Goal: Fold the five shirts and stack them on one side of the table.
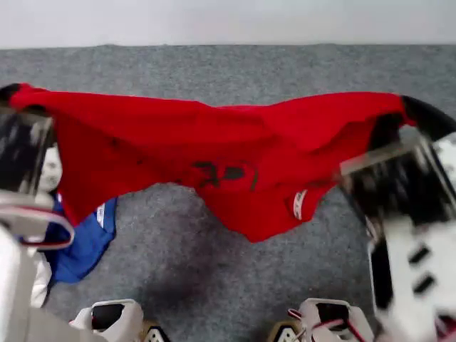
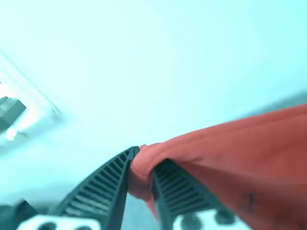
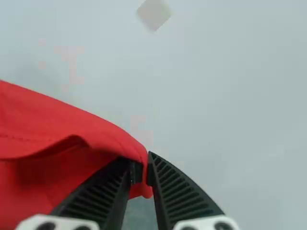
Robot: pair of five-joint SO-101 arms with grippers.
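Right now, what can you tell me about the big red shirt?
The red shirt looks like soft cloth, with a dark print in the middle and a small white label near its low edge. It hangs spread wide above the grey table, sagging in the middle. The left gripper is shut on one bunched end and the right gripper pinches the other.

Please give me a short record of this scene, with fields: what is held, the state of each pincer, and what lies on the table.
Held item: red fabric shirt with dark print, stretched wide between both arms
Left pincer: shut on one edge of the shirt
Right pincer: shut on the opposite edge
On table: crumpled blue fabric shirt
Surface: grey felt-like table cover
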